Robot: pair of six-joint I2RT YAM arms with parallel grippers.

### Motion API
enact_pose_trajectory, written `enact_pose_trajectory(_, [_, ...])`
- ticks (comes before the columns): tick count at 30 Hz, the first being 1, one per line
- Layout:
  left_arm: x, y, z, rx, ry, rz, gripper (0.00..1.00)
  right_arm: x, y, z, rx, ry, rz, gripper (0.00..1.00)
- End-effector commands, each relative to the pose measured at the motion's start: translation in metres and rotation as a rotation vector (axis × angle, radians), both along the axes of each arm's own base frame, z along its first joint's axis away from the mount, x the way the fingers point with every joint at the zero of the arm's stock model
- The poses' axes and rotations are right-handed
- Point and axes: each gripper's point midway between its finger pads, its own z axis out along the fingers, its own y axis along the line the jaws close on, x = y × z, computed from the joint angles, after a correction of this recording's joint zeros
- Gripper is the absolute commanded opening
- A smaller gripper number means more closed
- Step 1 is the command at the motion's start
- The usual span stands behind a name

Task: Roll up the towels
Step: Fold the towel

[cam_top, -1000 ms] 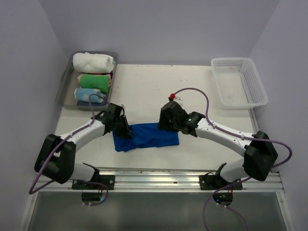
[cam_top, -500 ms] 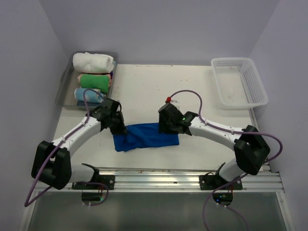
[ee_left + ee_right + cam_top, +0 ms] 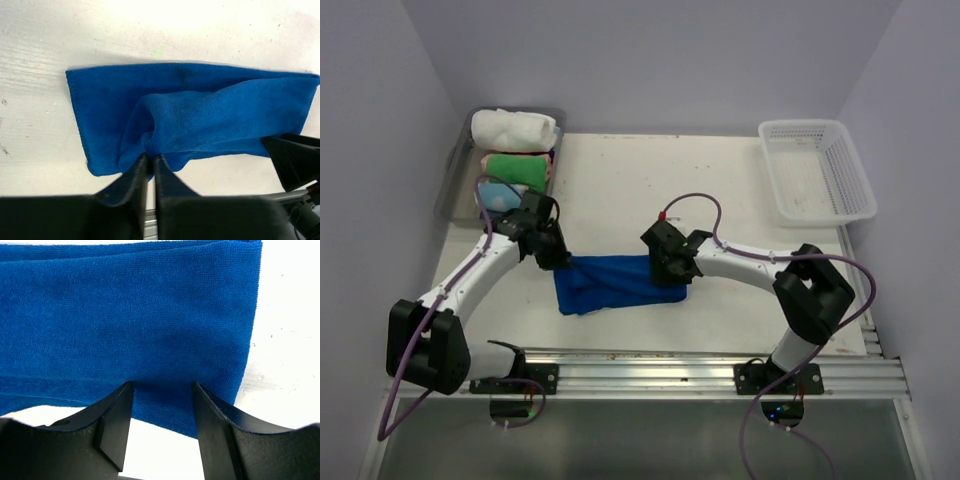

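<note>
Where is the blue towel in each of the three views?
Top external: blue towel at centre, low on the white table.
Left wrist: blue towel fills the middle, bunched at bottom centre.
Right wrist: blue towel covers the upper left.
Shared landmark: the white table under it.

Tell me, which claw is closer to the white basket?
Right. The right gripper rests open on the blue towel's right end, toward the white basket; the left gripper pinches the towel's left end, farther off.

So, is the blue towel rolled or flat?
Not rolled: the blue towel lies folded flat, one end bunched between the left fingers.
</note>
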Motion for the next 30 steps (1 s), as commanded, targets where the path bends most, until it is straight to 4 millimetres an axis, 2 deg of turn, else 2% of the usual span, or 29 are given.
enact_pose_trajectory(1, [0.012,0.006,0.016,0.033,-0.033,-0.001,0.18,0.010,-0.003,0.003,-0.031,-0.031,-0.006,0.54])
enact_pose_trajectory(4, [0.011,0.004,0.022,0.022,-0.038,-0.020,0.29,0.009,-0.005,-0.001,-0.043,-0.021,-0.006,0.54])
enact_pose_trajectory(7, [0.007,-0.001,0.026,-0.003,-0.039,-0.054,0.45,0.008,-0.008,0.000,-0.046,-0.020,-0.012,0.53])
enact_pose_trajectory(10, [0.002,-0.001,0.019,-0.004,-0.030,-0.074,0.53,0.005,-0.013,0.003,-0.046,-0.032,-0.022,0.53])
enact_pose_trajectory(13, [-0.006,-0.006,0.000,-0.031,0.011,-0.099,0.53,0.004,-0.023,0.015,-0.031,-0.064,-0.049,0.53])
enact_pose_trajectory(14, [-0.004,-0.007,-0.006,-0.034,0.007,-0.099,0.53,0.004,-0.025,0.025,-0.007,-0.086,-0.066,0.53])
enact_pose_trajectory(15, [-0.011,-0.005,-0.018,-0.028,0.034,-0.091,0.53,0.001,-0.030,0.026,-0.001,-0.091,-0.076,0.54])
enact_pose_trajectory(17, [-0.009,-0.003,-0.029,-0.018,0.036,-0.085,0.53,0.003,-0.037,0.035,0.035,-0.100,-0.108,0.54])
enact_pose_trajectory(21, [-0.012,0.001,-0.048,-0.002,0.058,-0.057,0.48,-0.001,-0.048,0.032,0.065,-0.068,-0.127,0.56])
enact_pose_trajectory(30, [-0.012,-0.001,-0.074,0.001,0.106,-0.053,0.39,-0.009,-0.041,0.022,0.113,-0.006,-0.108,0.56])
